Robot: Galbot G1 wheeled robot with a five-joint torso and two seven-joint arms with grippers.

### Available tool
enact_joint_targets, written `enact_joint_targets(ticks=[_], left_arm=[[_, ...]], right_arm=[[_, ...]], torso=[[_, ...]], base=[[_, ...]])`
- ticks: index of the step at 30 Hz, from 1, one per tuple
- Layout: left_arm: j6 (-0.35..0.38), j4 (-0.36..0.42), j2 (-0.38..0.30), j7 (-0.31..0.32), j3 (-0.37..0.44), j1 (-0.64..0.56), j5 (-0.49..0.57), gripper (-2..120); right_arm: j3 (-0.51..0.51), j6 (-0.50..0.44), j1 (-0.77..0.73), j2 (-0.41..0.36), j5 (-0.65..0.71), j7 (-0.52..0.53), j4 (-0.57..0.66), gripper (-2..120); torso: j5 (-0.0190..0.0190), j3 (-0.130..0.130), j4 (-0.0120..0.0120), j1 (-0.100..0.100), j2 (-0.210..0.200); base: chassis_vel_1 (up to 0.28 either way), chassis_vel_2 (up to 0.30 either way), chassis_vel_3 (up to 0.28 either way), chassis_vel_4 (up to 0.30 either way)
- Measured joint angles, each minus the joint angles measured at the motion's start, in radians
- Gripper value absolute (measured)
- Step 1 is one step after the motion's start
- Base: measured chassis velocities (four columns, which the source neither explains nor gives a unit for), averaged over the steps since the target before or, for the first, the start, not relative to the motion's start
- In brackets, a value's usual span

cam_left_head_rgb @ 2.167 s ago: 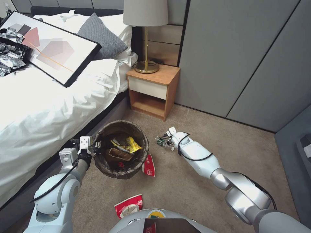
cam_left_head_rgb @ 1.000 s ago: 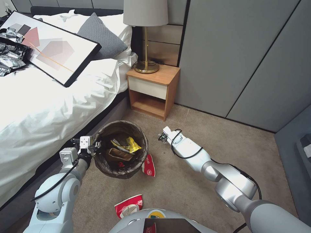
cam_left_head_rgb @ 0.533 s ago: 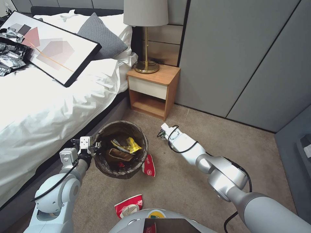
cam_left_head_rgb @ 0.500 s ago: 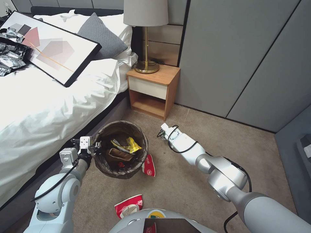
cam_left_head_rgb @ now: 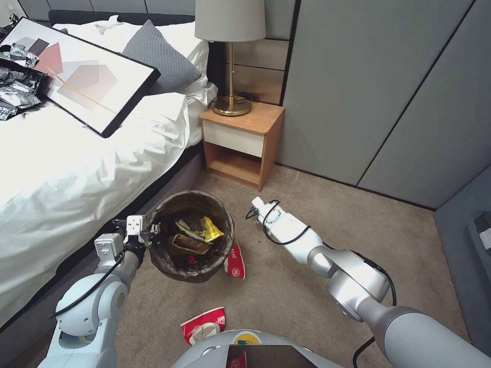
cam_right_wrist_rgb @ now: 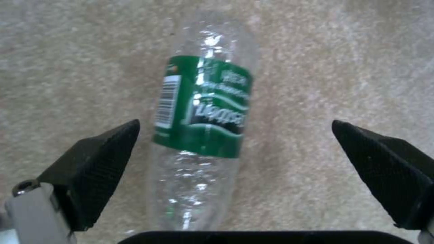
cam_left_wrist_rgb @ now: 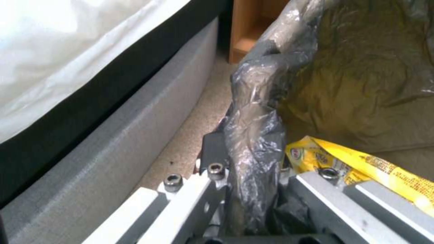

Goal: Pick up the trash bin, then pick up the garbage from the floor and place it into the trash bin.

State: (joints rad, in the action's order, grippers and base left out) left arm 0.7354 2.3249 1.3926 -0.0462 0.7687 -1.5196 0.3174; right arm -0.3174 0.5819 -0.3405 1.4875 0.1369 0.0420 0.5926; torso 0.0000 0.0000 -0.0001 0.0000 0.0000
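The trash bin [cam_left_head_rgb: 223,221], lined with a dark crinkly bag, stands on the carpet by the bed. My left gripper [cam_left_head_rgb: 149,230] is shut on its bag-covered rim [cam_left_wrist_rgb: 253,135]. Inside lie a yellow wrapper [cam_left_head_rgb: 205,228] and a tan paper bag [cam_left_head_rgb: 185,244]. My right gripper [cam_left_head_rgb: 253,208] hovers low over the carpet to the right of the bin. It is open [cam_right_wrist_rgb: 235,125], its fingers [cam_right_wrist_rgb: 97,162] either side of a clear bottle with a green label [cam_right_wrist_rgb: 203,115] lying flat. One crushed red-and-white bowl [cam_left_head_rgb: 236,261] leans against the bin. Another [cam_left_head_rgb: 203,324] lies near my base.
The bed [cam_left_head_rgb: 76,168] runs along the left, with a framed picture [cam_left_head_rgb: 82,76] and crinkled black-silver plastic [cam_left_head_rgb: 15,87] on it. A wooden nightstand [cam_left_head_rgb: 240,145] with a lamp [cam_left_head_rgb: 231,61] stands behind the bin. Grey wall panels [cam_left_head_rgb: 368,92] close the back. Open carpet lies on the right.
My right arm has swung left toward the bin and its gripper now sits over the bottle. The left gripper and the bin have not moved.
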Motion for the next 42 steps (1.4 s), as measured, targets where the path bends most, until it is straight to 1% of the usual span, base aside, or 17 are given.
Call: enact_joint_targets(ticks=[6, 13, 27, 31, 39, 42], left_arm=[[0.000, -0.002, 0.000, -0.001, 0.000, 0.000, -0.001, 0], [0.000, -0.003, -0.002, -0.001, -0.001, 0.000, -0.001, 0], [0.000, 0.000, -0.007, 0.000, -0.002, 0.001, -0.001, 0], [0.000, 0.000, -0.006, 0.000, -0.003, 0.001, -0.001, 0], [0.000, 0.000, -0.008, 0.000, -0.001, 0.002, -0.001, 0], [0.000, -0.002, -0.005, 0.000, -0.002, 0.004, -0.001, 0]], right_arm=[[0.001, -0.018, -0.004, 0.014, 0.025, 0.004, 0.006, 100], [0.006, -0.059, -0.005, 0.026, 0.069, 0.003, -0.015, 100], [0.042, -0.066, -0.028, 0.016, 0.079, 0.011, -0.031, 100], [0.046, -0.075, -0.037, 0.008, 0.103, 0.026, -0.031, 100], [0.058, -0.076, -0.044, 0.002, 0.109, 0.016, -0.032, 100], [0.065, -0.075, -0.044, 0.006, 0.109, 0.017, -0.034, 97]], torso=[[0.0000, 0.000, 0.0002, 0.000, 0.000], [0.0000, 0.000, 0.0001, 0.000, 0.000], [0.0001, 0.000, 0.0000, 0.000, 0.000], [0.0001, 0.000, 0.0000, 0.000, 0.000], [0.0001, 0.000, 0.0000, 0.000, 0.000], [0.0000, 0.000, 0.0000, 0.000, 0.000]], base=[[0.000, 0.000, 0.000, 0.000], [0.000, 0.000, 0.000, 0.000], [0.000, 0.000, 0.000, 0.000], [0.000, 0.000, 0.000, 0.000], [0.000, 0.000, 0.000, 0.000], [0.000, 0.000, 0.000, 0.000]])
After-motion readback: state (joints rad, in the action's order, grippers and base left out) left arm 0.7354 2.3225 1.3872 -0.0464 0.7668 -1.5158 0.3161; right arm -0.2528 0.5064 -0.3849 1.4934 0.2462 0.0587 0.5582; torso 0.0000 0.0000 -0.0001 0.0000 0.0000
